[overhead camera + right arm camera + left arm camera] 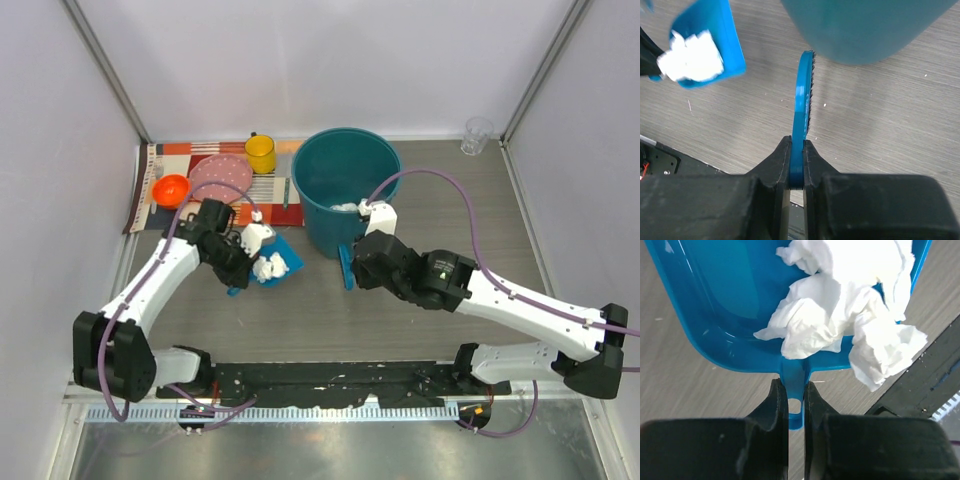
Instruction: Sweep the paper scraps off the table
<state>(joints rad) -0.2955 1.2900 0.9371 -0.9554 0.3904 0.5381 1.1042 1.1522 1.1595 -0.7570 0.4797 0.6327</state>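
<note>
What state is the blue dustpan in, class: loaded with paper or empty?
Loaded. Crumpled white paper scraps fill the dustpan, one wad overhanging its rim.

No lettering, number, brand mark or sign is showing clearly enough to read, not in any of the three views.
</note>
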